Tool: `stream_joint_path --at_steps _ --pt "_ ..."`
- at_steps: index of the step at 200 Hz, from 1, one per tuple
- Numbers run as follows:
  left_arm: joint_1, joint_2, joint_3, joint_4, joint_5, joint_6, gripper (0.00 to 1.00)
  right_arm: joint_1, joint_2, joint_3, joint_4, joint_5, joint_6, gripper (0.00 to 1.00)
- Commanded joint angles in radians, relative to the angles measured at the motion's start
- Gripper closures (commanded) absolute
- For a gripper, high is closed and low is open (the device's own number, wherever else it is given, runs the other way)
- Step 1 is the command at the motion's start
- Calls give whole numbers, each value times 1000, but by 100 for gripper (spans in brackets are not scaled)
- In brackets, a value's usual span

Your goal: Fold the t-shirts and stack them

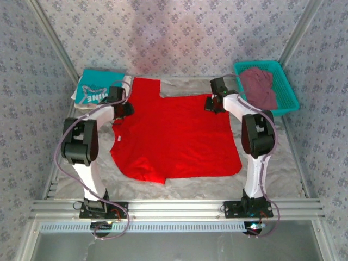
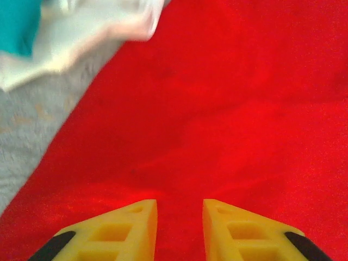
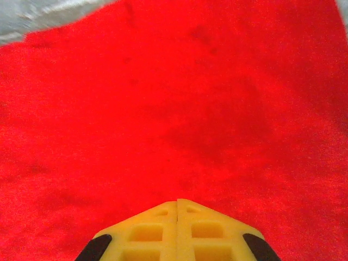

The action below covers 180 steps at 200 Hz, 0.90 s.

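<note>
Pale tabletop (image 1: 272,168), red t-shirt (image 1: 174,136), left hand (image 2: 179,209) narrow, grip unclear, right hand (image 3: 177,204) closed

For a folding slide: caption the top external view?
Left gripper and right gripper sit at the far side of a spread red t-shirt; maroon t-shirt in basket.

The bright red t-shirt (image 1: 174,136) lies spread flat. Off its far-left corner, a folded teal t-shirt (image 1: 92,93) sits on a white t-shirt (image 1: 127,81). Off its far-right corner, a maroon t-shirt (image 1: 260,87) lies crumpled.
</note>
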<state>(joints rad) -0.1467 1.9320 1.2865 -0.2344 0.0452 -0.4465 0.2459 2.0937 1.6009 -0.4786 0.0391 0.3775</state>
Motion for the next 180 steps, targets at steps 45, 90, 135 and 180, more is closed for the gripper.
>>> stream_joint_path --at_steps 45,90,135,180 --pt "-36 232 246 -149 5 -5 75 -18 213 224 -117 4 50 100" --pt "-36 402 489 -243 18 2 76 -62 343 371 -209 19 85 100" --pt "-33 533 779 -374 -2 17 76 -94 460 592 -275 24 63 100" --pt "-25 384 752 -371 -39 35 63 -90 386 693 -312 -33 63 85"
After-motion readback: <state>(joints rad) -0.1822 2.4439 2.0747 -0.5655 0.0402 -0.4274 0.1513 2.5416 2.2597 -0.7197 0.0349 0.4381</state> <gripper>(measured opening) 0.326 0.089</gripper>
